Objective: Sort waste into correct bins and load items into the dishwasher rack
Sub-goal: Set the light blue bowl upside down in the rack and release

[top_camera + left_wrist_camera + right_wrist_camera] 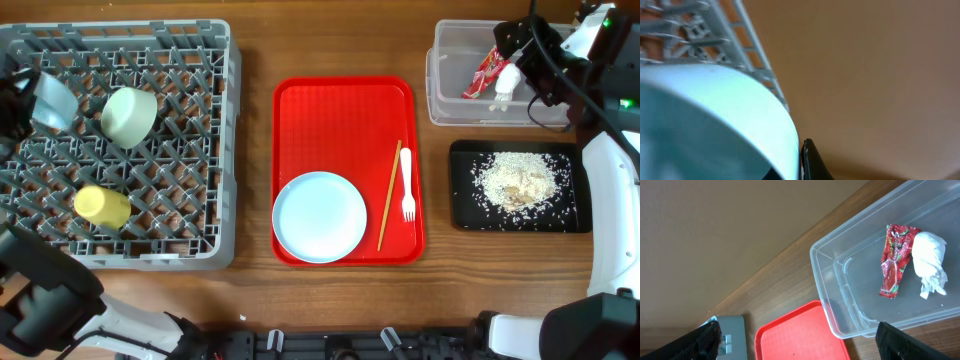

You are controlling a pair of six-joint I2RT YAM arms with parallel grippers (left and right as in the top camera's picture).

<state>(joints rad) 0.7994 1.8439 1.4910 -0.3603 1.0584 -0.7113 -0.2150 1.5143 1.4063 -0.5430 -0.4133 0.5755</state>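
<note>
Left claw (pixel 15 108), mostly cut off, grips the blue bowl (pixel 52 100) over the rack (pixel 180 120); right claw (pixel 797 330) gapes above the tub (pixel 824 285) holding wrapper (pixel 892 260) and napkin (pixel 930 260); rice (pixel 515 180) lies in the black tray (pixel 465 215).

right arm (pixel 606 190): white shells, black joints | black cables (pixel 548 60) at wrist | green light (pixel 606 17) on top | left arm (pixel 40 300): black housing, white lower link | right fingers (pixel 702 339): matte black
</note>
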